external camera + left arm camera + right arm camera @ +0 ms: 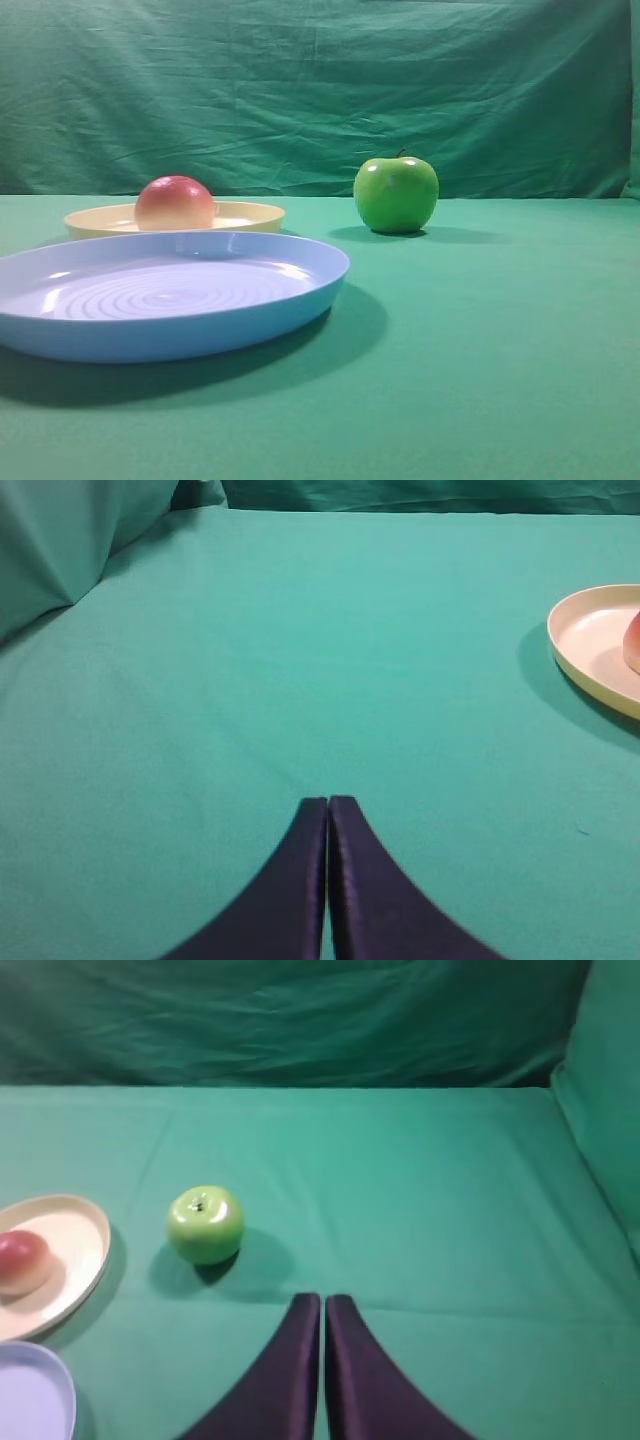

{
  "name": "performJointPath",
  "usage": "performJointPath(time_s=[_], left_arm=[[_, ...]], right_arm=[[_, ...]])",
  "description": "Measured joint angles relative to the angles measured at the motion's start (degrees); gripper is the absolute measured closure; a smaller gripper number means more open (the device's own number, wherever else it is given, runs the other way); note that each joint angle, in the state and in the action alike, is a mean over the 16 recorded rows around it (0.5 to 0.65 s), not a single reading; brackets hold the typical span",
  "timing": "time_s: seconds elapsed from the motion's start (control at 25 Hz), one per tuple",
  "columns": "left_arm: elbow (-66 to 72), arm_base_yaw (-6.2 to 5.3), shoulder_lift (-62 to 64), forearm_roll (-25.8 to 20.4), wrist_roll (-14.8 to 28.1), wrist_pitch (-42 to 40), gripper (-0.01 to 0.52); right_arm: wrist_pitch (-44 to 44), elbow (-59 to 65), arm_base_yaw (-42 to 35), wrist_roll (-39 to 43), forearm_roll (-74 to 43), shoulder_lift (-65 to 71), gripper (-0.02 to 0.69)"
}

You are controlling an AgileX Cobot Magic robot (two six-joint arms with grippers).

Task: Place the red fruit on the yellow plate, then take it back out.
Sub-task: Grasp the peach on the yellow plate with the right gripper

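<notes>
Since the red fruit (175, 203) already sits inside the yellow plate (250, 216), near the plate's middle in the exterior high view, the placing half of the task reads as done and the taking-out half as not yet begun.

Item: left gripper (328, 802). Jaws pressed together, nothing between them; it hangs over bare cloth with the plate at its 2 o'clock, well apart.

Item: right gripper (322, 1300). Jaws likewise together, empty; the green apple (205, 1224) lies near at its 10 o'clock and the fruit beyond at 9 o'clock. Neither claw touches anything, which suits a pause between release and re-grasp.

Item: blue plate (300, 300). Empty, nearest the exterior camera, just in front of the yellow one.

Surface: green cloth (480, 350), smooth, faint creases. Room: a hanging green backdrop (320, 90), wrinkled, closes the rear and sides.
</notes>
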Motion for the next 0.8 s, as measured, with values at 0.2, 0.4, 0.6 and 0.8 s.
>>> performJointPath(time_s=[0.2, 0.4, 0.6, 0.8], left_arm=[[0.0, 0.0, 0.0, 0.0, 0.0, 0.0, 0.514], [0.0, 0.0, 0.0, 0.0, 0.0, 0.0, 0.514], [0.0, 0.0, 0.0, 0.0, 0.0, 0.0, 0.514], [0.0, 0.0, 0.0, 0.0, 0.0, 0.0, 0.514]], right_arm=[[-7.4, 11.7, -6.3, 0.0, 0.5, -9.7, 0.665], [-12.9, 23.0, -10.0, 0.0, 0.2, -18.7, 0.665], [-15.6, 32.5, -11.7, 0.0, 0.1, -26.0, 0.665], [-16.4, 39.4, -12.0, 0.0, 0.0, -30.6, 0.665]])
